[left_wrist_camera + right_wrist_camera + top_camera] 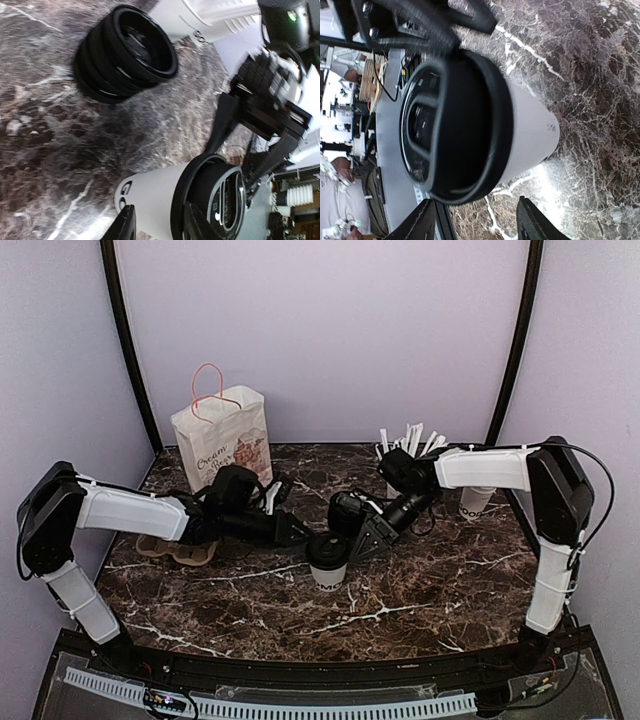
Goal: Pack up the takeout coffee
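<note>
The takeout coffee [327,562] is a white paper cup with a black dome lid and dark lettering near its base, standing upright mid-table. My left gripper [300,535] is close on its left. In the left wrist view its fingertips [122,225] stand apart in front of the coffee [150,195], one by the base, one over the lid rim, gripping nothing. My right gripper [362,543] is close on the cup's right. In the right wrist view this gripper [475,222] is open, and the coffee [470,125] lies just beyond its fingertips.
A white paper bag [222,445] with pink handles stands at the back left. A brown cup carrier [180,550] lies under my left arm. A stack of black lids [125,52] sits behind the coffee. A cup of white sticks [408,443] and stacked white cups [475,502] are at the right.
</note>
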Controlling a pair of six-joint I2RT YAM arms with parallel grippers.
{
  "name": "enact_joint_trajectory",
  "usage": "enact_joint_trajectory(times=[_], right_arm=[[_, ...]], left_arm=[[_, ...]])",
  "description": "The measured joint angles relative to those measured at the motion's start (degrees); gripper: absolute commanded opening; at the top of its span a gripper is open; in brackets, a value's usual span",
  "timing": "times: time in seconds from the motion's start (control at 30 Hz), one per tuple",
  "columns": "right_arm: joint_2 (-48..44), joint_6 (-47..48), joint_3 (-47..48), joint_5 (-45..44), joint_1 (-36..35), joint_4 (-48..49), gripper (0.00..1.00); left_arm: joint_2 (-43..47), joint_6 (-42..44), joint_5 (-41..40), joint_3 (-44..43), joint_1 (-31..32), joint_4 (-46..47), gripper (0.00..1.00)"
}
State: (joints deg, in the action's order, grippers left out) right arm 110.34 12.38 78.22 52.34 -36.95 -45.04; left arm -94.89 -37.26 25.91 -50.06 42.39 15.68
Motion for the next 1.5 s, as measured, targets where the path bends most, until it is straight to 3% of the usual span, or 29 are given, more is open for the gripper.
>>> enact_joint_trajectory(times=[0.33, 0.6, 0.8, 1.0, 1.17, 1.5], right_arm=[[-2.7, 4.7, 0.3, -0.7, -0.7, -4.0, 0.61], [-4.6, 8.4, 1.8, -1.4, -0.7, -7.5, 0.64], [-14.6, 12.3, 1.8, -6.8, -0.7, -9.5, 0.69], [-23.3, 15.8, 2.1, -14.3, -0.7, -10.6, 0.77], [-25.4, 18.7, 2.1, -17.3, -0.7, -11.4, 0.87], [-20.1, 18.5, 4.0, -28.8, -6.5, -8.2, 0.88]], left_arm=[[5.2, 4.1, -5.6, -6.2, -0.2, -8.5, 0.48], [6.8, 10.9, -7.2, -8.2, 1.5, -12.3, 0.72], [6.7, 20.5, -13.9, -13.2, 7.6, -20.9, 0.75], [6.7, 26.3, -17.2, -15.4, 8.3, -24.7, 0.78], [6.7, 31.6, -17.4, -15.4, 8.3, -27.9, 0.82], [7.0, 34.9, -19.5, -13.3, 7.7, -30.6, 0.82]])
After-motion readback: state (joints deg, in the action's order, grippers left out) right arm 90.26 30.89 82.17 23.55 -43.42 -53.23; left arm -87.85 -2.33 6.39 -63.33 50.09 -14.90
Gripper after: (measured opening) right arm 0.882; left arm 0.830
